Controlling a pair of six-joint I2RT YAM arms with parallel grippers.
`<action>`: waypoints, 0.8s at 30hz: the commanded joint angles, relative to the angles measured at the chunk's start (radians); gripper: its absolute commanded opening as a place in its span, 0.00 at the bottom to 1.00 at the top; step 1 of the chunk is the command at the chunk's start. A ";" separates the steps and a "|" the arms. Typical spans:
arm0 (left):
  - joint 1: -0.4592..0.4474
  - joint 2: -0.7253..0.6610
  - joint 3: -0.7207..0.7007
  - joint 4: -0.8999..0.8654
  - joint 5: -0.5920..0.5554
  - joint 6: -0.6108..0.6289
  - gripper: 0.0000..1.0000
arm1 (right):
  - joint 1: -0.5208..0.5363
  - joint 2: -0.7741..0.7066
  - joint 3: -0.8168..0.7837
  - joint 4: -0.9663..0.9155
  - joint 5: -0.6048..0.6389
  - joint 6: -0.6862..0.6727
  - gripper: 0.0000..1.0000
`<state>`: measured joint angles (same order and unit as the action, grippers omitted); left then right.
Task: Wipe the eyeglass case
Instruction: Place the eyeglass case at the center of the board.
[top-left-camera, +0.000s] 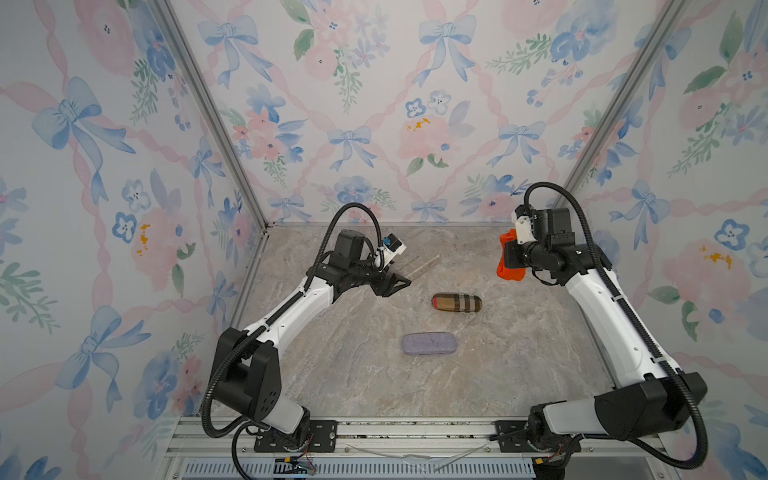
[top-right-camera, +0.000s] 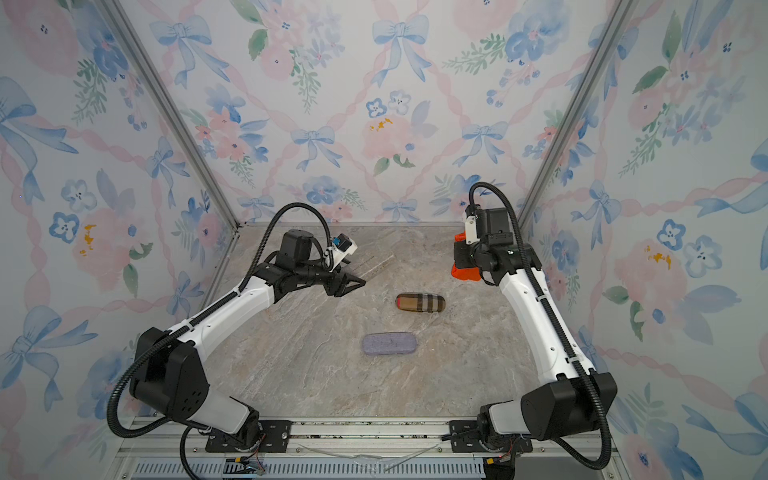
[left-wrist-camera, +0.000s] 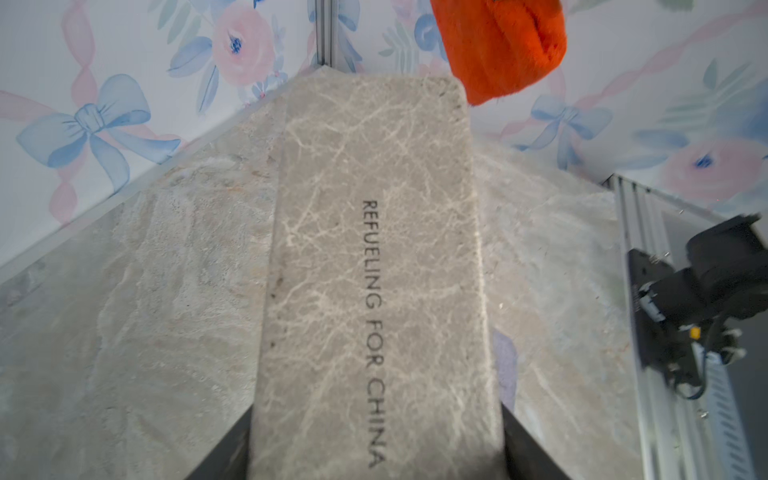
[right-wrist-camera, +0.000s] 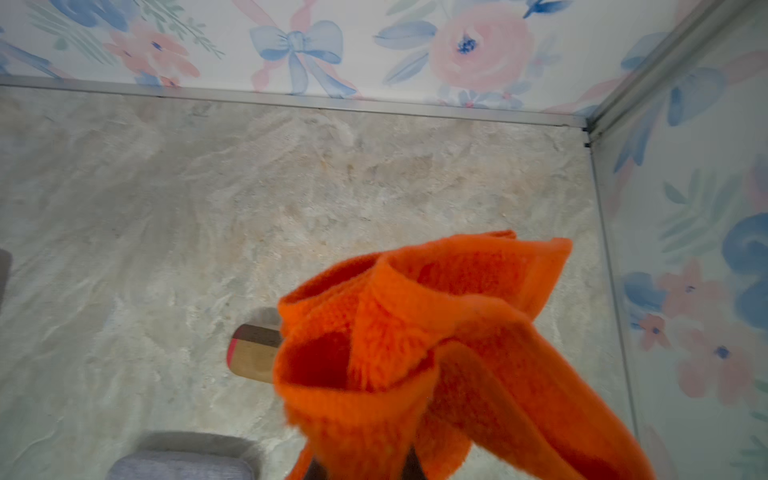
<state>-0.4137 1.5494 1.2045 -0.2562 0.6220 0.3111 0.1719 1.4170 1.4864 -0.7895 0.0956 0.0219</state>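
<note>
The eyeglass case (left-wrist-camera: 374, 270) is long and flat with rounded corners. Its grey-beige marble print with pale veins is close in colour to the table (top-left-camera: 374, 382) below it. Black capitals along its length read REFUELING FOR CHINA. The left gripper (top-left-camera: 401, 284) clamps it by one end and holds it up off the table, the free end pointing away from the arm. From above it shows only as a thin, slanted sliver. The cloth (right-wrist-camera: 415, 353) is bright orange terry, bunched into loose folds. It hangs in the air from the pinched right gripper (right-wrist-camera: 365, 469), well apart from the case.
</note>
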 joint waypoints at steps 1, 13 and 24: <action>-0.004 0.031 0.007 -0.010 -0.087 0.304 0.38 | 0.000 0.080 -0.027 -0.051 0.203 -0.067 0.00; 0.032 0.276 0.065 -0.095 -0.243 0.576 0.36 | -0.044 0.363 -0.055 -0.028 0.238 -0.109 0.00; 0.004 0.400 0.060 -0.054 -0.246 0.595 0.38 | -0.077 0.579 0.017 -0.045 0.179 -0.106 0.06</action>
<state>-0.4019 1.9251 1.2480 -0.3313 0.3595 0.8761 0.0998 1.9656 1.4666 -0.8036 0.2916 -0.0826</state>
